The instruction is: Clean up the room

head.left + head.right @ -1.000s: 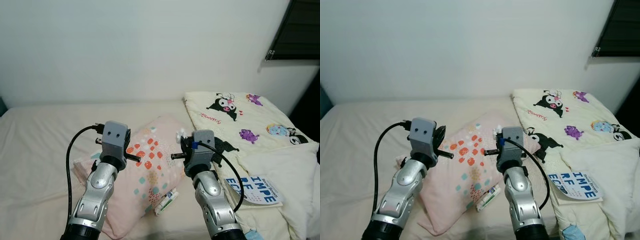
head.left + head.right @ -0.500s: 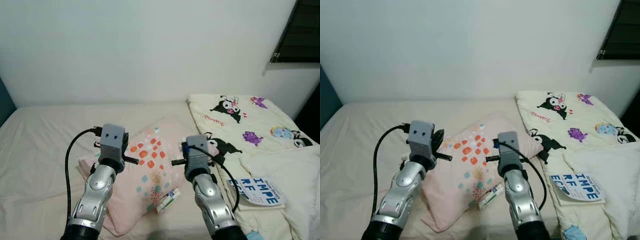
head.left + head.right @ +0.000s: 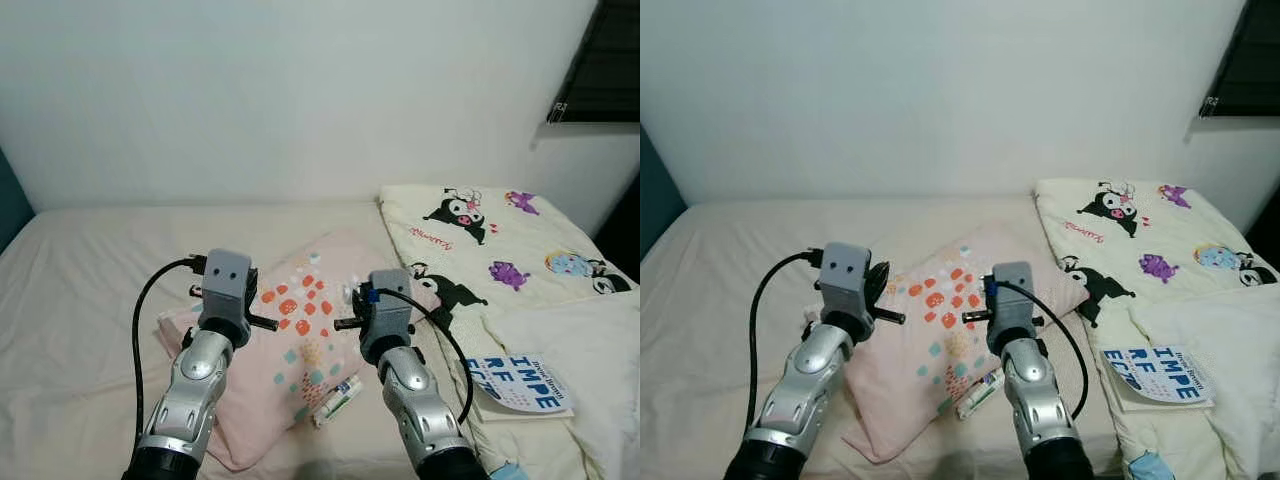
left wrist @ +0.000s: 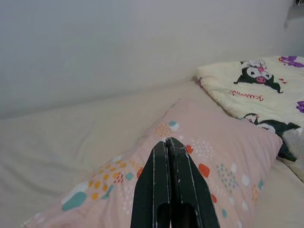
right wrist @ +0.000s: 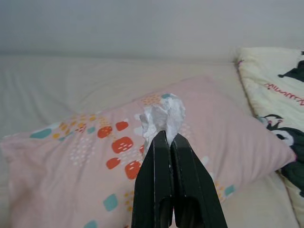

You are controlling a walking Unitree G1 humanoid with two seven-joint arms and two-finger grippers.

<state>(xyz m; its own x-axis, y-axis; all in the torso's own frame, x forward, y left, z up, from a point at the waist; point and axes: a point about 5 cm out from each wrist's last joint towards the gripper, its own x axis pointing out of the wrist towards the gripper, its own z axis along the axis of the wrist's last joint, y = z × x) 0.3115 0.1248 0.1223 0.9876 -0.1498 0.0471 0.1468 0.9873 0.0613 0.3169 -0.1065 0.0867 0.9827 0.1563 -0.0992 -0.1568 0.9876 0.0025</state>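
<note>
Both arms are raised over a bed. My right gripper point(image 5: 166, 135) is shut on a crumpled white tissue point(image 5: 164, 115), held above a pink pillow point(image 3: 300, 345) with coloured spots. My left gripper point(image 4: 167, 141) is shut with nothing between its fingers, and it hangs over the pillow's left half. A small white and green tube point(image 3: 335, 399) lies on the sheet at the pillow's near right corner. A book with big blue letters point(image 3: 524, 383) lies on the bedding to the right.
A cream blanket with cartoon prints point(image 3: 480, 235) covers the bed's right side, with a white duvet point(image 3: 590, 345) over its near part. A beige sheet point(image 3: 90, 270) stretches left. The white wall point(image 3: 280, 90) stands behind, with a dark window point(image 3: 600, 60) at upper right.
The camera has turned a little left, bringing a teal edge into view at far left. Both arms stay raised over the pillow, and both grippers remain shut.
</note>
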